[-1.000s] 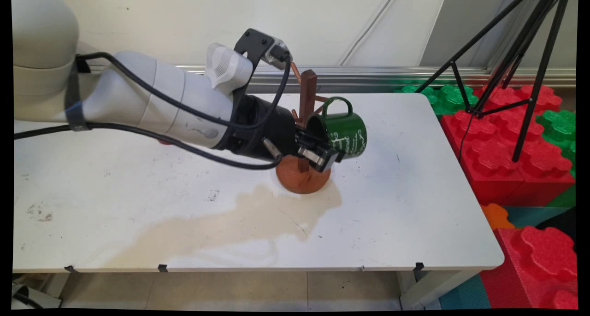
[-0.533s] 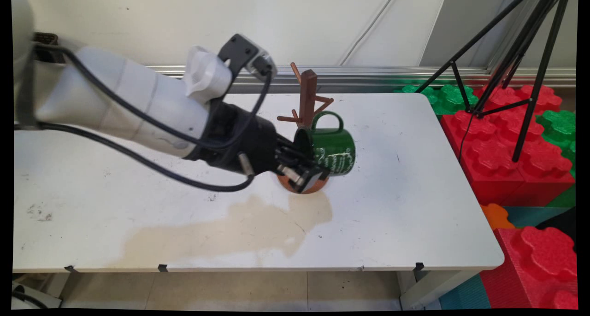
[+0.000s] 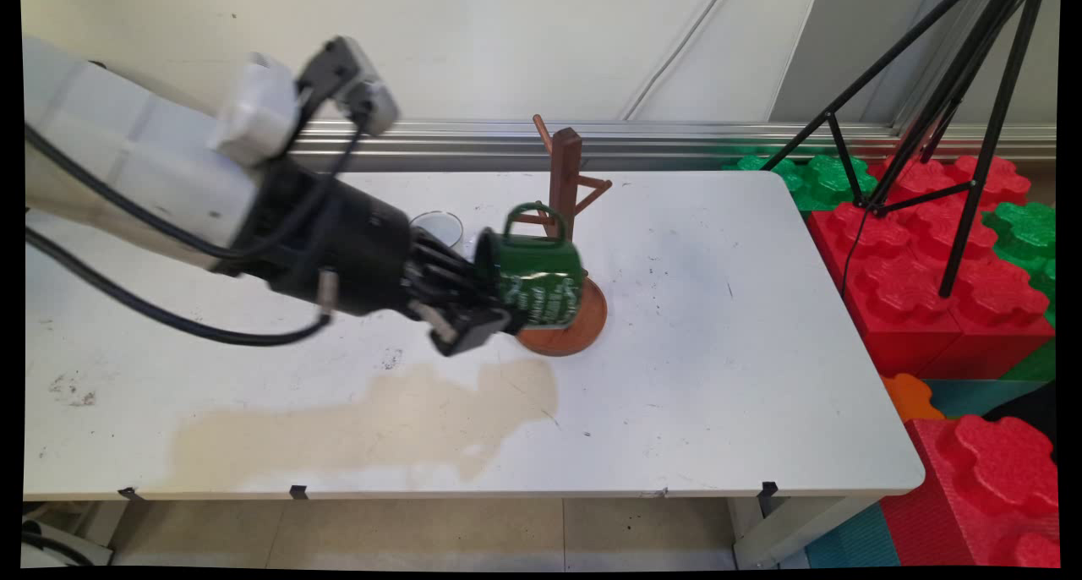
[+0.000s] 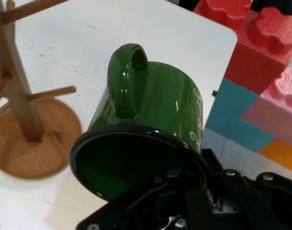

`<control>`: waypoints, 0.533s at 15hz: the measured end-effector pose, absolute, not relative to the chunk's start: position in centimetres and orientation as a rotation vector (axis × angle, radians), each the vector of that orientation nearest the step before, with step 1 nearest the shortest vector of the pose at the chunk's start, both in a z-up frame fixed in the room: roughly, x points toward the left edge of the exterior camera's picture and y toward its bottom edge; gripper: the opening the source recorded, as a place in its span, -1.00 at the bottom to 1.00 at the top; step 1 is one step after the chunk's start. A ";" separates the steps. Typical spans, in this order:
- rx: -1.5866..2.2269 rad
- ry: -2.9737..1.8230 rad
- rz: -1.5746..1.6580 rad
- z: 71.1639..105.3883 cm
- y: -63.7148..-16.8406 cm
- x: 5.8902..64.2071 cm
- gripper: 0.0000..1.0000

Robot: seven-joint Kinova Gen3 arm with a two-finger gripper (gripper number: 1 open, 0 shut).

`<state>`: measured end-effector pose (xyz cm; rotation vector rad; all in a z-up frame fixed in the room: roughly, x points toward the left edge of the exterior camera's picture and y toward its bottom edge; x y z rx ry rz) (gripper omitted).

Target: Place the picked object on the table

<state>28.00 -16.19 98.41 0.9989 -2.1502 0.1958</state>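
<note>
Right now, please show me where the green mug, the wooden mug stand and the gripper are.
green mug (image 3: 541,288): main view, on its lettered side.
wooden mug stand (image 3: 565,170): main view, on its upright post.
gripper (image 3: 478,314): main view, at the mug's rim.

green mug (image 3: 538,276) hides part of the wooden mug tree's (image 3: 565,225) base.

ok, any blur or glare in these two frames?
Main view: the arm is smeared, the gripper and green mug slightly soft; the table is sharp. Hand view: glare streaks on the mug's handle; the wooden mug tree is soft.
</note>
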 end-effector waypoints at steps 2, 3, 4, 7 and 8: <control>0.988 -2.170 0.199 98.9 -16.0 29.3 -1.00; 0.983 -2.182 0.202 99.1 -16.0 30.1 -1.00; 0.979 -2.190 0.204 99.2 -16.0 30.7 -1.00; 0.962 -2.229 0.211 99.7 -16.2 33.3 -1.00; 0.957 -2.244 0.212 99.8 -16.3 34.0 -1.00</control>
